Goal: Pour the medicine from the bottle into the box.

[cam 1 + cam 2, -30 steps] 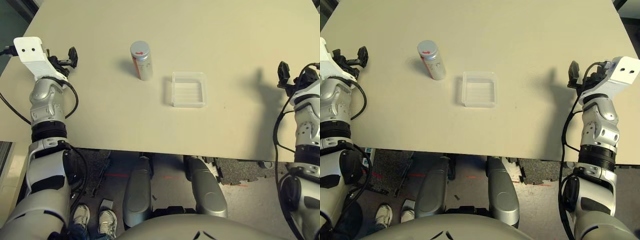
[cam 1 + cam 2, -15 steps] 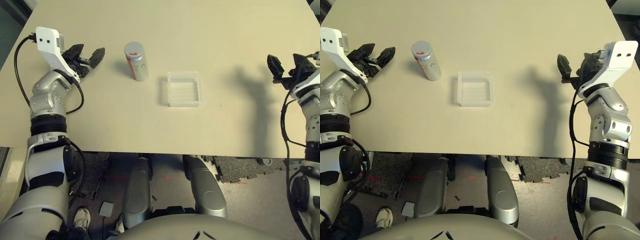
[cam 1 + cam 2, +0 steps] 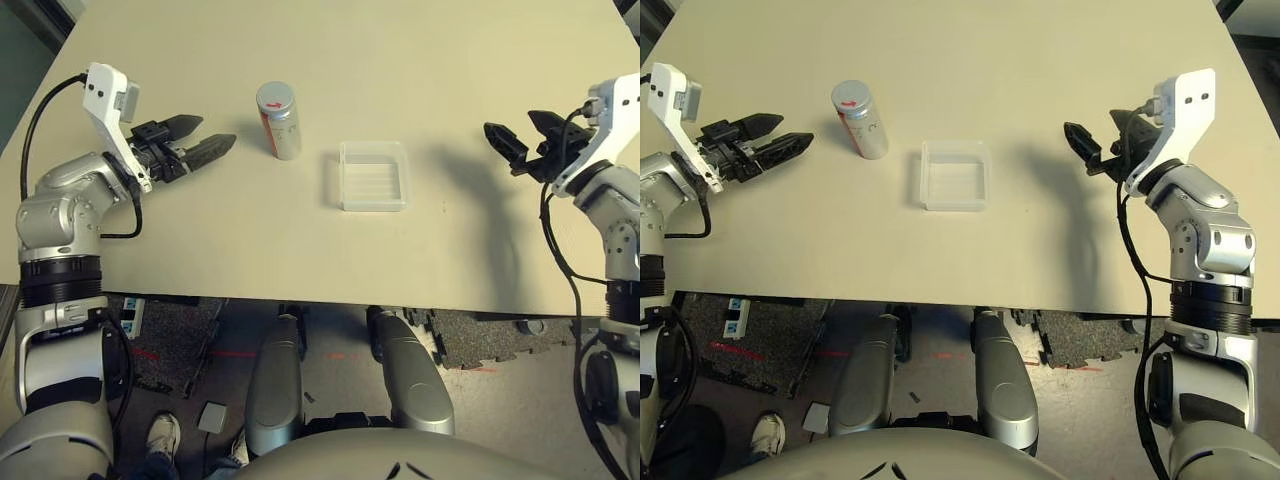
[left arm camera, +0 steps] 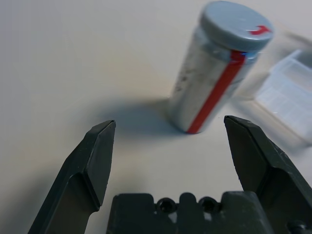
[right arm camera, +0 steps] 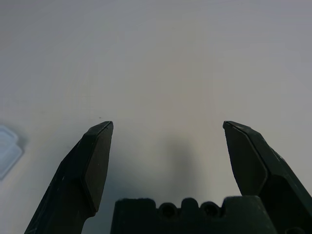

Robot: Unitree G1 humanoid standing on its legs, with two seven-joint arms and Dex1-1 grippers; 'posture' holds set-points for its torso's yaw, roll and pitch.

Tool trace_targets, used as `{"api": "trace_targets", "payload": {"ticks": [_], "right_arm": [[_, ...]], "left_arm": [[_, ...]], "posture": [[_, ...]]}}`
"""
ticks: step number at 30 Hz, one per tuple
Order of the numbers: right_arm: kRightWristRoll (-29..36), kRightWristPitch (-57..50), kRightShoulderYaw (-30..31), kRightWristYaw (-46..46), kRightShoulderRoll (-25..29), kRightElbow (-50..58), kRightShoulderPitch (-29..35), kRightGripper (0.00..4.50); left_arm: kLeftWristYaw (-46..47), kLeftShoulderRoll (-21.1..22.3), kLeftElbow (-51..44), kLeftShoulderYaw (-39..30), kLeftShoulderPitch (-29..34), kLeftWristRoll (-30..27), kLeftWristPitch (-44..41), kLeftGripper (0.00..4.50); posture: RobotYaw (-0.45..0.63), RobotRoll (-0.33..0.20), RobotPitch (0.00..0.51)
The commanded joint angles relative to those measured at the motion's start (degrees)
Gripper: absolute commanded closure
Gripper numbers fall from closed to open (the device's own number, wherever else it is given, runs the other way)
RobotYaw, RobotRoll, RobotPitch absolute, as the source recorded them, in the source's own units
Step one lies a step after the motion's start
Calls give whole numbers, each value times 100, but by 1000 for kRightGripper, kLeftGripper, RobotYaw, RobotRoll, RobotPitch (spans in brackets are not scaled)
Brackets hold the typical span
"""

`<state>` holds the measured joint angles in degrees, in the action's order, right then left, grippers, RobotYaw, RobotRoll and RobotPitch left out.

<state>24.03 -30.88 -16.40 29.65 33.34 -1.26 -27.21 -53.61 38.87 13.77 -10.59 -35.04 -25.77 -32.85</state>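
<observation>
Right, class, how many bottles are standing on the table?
1. The bottle stands upright on the table, to the left of the clear box, with its cap on.

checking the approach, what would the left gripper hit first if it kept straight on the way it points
Most likely the bottle, standing capped a little ahead of the left gripper's open fingers, though slightly off centre, so it may meet one fingertip or pass between; depth is hard to judge.
</observation>
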Motion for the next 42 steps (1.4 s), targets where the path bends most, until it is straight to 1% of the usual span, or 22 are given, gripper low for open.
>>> {"api": "trace_targets", "payload": {"ticks": [1, 10, 19, 25, 31, 37, 40, 42], "right_arm": [[118, -255, 60, -23, -34, 330, 86, 0], [252, -711, 152, -88, -126, 873, -44, 0], [407, -1036, 440, -51, -210, 1271, -309, 0], [803, -1561, 671, 196, -199, 1607, -317, 0], [1127, -1882, 910, 496, -133, 1957, -343, 0], [1144, -1880, 1097, 603, -139, 2045, -416, 0], [1042, -1782, 1228, 671, -117, 1973, -459, 0], [989, -1728, 1283, 683, -136, 1905, -505, 0]], "left_arm": [[-88, -127, -57, 214, -63, -7, -14, 24], [-120, -479, 444, 527, -390, 225, 432, 24], [-50, -873, 1153, 654, -623, 544, 1259, 24], [-54, -1116, 1496, 718, -719, 715, 1703, 24], [-106, -1214, 1771, 753, -837, 805, 1947, 24], [-159, -1256, 2015, 772, -961, 865, 2080, 24], [-192, -1282, 2063, 800, -987, 905, 2155, 605], [-224, -1310, 2040, 834, -1016, 912, 2156, 1330]], "posture": [[-22, 0, 291], [-56, 0, 278], [-80, 0, 255], [-91, 0, 246], [-91, 0, 243], [-87, 0, 243], [-83, 0, 244], [-79, 0, 246]]}}
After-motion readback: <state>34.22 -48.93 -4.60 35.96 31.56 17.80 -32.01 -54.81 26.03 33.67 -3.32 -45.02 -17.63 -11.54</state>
